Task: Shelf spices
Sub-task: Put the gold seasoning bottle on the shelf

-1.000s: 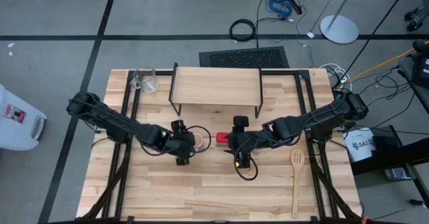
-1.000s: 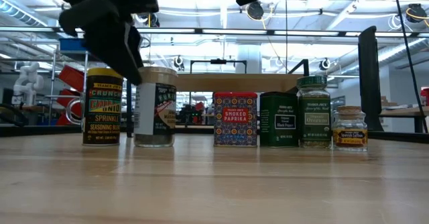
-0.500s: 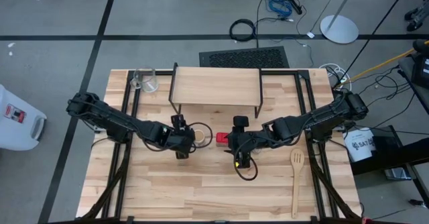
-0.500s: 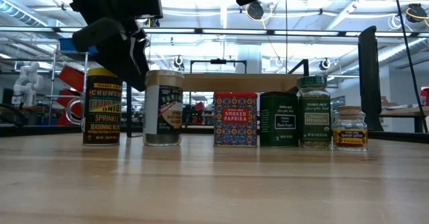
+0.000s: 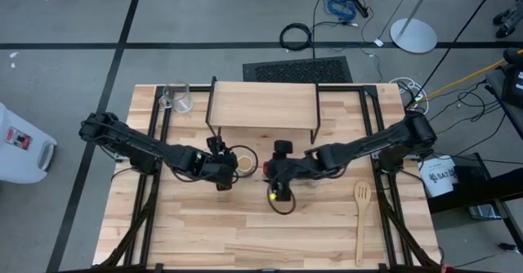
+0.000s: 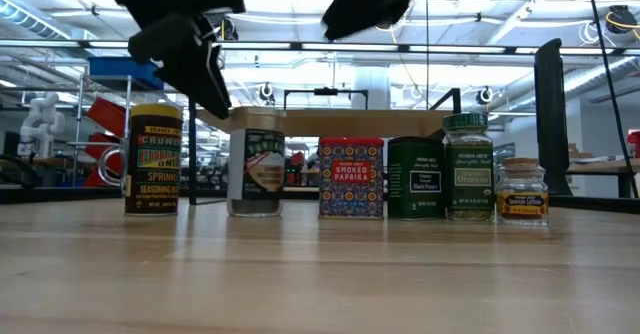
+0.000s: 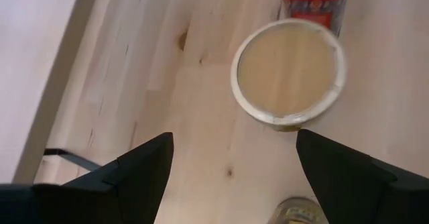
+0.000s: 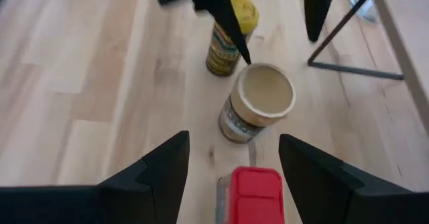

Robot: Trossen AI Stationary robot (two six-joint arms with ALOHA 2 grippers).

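Standing toward the back of the wooden table (image 5: 245,240), the shelf (image 5: 263,107) has a bare plank top, and all six spices sit in a row on the tabletop in front of it. Both arms reach in over that row: the left gripper (image 7: 231,177) hangs fingers spread and empty above the yellow jar (image 6: 153,159) and tan jar (image 6: 254,162), while the right gripper (image 8: 231,162) hovers with fingers apart and empty over the red tin (image 6: 351,178). Further along stand the dark tin (image 6: 415,179), the green-lidded jar (image 6: 467,167) and the tiny brown jar (image 6: 521,190).

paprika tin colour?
Red, with a blue patterned label; the paprika tin shows best in the low view.
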